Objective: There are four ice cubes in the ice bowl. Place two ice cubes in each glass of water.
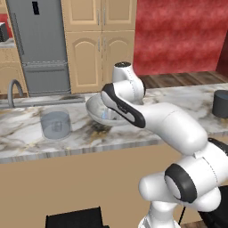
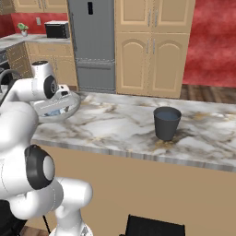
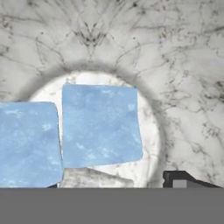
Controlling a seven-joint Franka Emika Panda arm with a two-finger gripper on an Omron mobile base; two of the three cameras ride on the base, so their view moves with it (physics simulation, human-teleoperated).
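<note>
Gripper with jaws spread wide, holding nothing, two pale blue ice cubes just ahead (side by side, nearly touching) on the whitish bottom of one ice bowl, arm bent down into it, translucent glass left, dark glass right, marble counter.

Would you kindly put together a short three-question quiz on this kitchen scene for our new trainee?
1. True or false: the dark glass stands inside the bowl.
2. How many ice cubes lie in front of the tool in the hand view?
3. Which glass stands nearer the tap: A) the pale glass, B) the dark glass?

Key
1. False: it stands apart on the counter.
2. Two, side by side on the bowl's whitish bottom.
3. A.
</note>
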